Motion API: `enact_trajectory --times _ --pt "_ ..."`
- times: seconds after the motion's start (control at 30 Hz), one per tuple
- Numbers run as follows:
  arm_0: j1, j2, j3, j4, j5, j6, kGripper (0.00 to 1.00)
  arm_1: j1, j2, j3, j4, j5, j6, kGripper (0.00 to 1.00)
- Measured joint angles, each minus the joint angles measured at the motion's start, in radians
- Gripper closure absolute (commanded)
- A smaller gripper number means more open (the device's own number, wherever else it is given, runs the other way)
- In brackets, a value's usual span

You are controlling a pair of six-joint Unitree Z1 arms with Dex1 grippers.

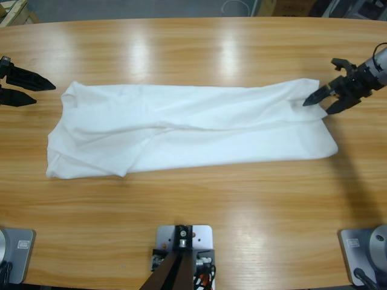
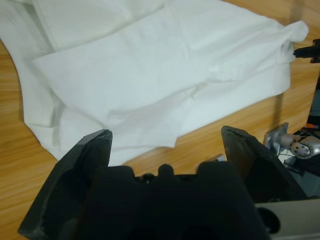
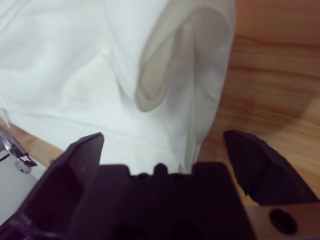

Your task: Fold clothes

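The folded T-shirt [image 1: 187, 130] is spread lengthwise between both hands. The left hand [image 1: 27, 89] is held open just beside one end. The right hand [image 1: 323, 99] is opened at the other end's edge.

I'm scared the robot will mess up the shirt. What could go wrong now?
The right gripper has open jaws right at the raised corner of the white T-shirt; it might pinch only one layer, so the fold opens. The left gripper is open, beside the cloth, so a lone pull could drag the shirt sideways.
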Motion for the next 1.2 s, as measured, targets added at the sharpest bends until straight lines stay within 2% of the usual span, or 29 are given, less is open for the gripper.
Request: enact_trajectory --times 0.1,0.2,0.43,0.73,0.8,0.9,0.97,1.0,1.07,1.17,1.2 --pt "0.0 0.0 0.0 0.002 0.005 -0.001 0.142 -0.001 0.001 0.0 -0.005 0.006 0.001 0.025" --pt "0.0 0.0 0.0 0.007 0.011 -0.001 0.142 -0.001 0.001 0.005 -0.015 0.016 0.007 0.088" --pt "0.001 -0.006 -0.003 0.024 0.02 -0.001 0.142 -0.006 0.008 0.021 -0.037 0.055 0.037 0.092" --pt "0.005 -0.027 -0.014 0.054 0.027 -0.001 0.142 -0.022 0.015 0.023 -0.039 0.058 0.059 0.112" --pt "0.005 -0.027 -0.028 0.063 0.029 -0.001 0.142 -0.023 0.021 0.019 -0.038 0.058 0.06 0.156" --pt "0.005 -0.027 -0.051 0.071 0.032 -0.001 0.141 -0.023 0.031 0.008 -0.03 0.058 0.06 0.275" --pt "0.005 -0.027 -0.054 0.074 0.032 -0.001 0.142 -0.023 0.035 0.004 -0.028 0.058 0.06 0.298" --pt "0.006 -0.027 -0.054 0.075 0.032 -0.001 0.142 -0.023 0.039 0.004 -0.026 0.058 0.06 0.406" --pt "0.008 -0.027 -0.054 0.077 0.033 -0.001 0.141 -0.023 0.044 0.002 -0.023 0.058 0.059 0.443" --pt "0.009 -0.027 -0.054 0.079 0.036 -0.001 0.142 -0.023 0.051 0.001 -0.016 0.063 0.057 0.65" --pt "0.009 -0.027 -0.054 0.08 0.036 -0.001 0.142 -0.023 0.051 0.001 -0.013 0.065 0.056 0.685"
